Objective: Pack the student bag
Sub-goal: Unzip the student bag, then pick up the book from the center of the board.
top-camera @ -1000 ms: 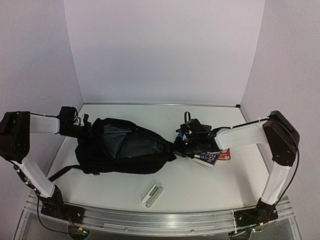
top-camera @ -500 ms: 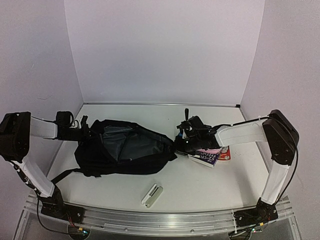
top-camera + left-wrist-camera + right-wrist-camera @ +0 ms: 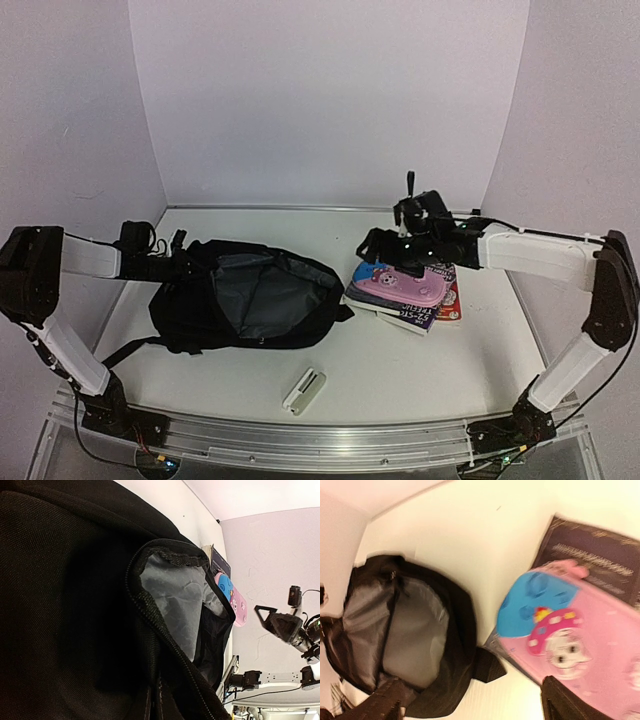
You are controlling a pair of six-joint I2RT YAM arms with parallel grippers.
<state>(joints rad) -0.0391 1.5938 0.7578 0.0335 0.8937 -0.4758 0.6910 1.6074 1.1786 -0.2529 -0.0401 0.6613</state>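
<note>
Student bag (image 3: 262,305) gaping, looks empty; left gripper (image 3: 172,263) clamped, seemingly on rim. Right gripper (image 3: 390,255) spread, empty; pink case (image 3: 402,289) beneath, unpacked.

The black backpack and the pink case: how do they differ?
The backpack is black and large; the pink case is small and brightly printed. The backpack gapes open, showing grey lining; the pink case looks closed. The backpack lies on the table, the pink case atop books. Both lie flat.

Black backpack (image 3: 190,312), grey lining (image 3: 265,300); pink-and-blue case (image 3: 402,286)
</note>
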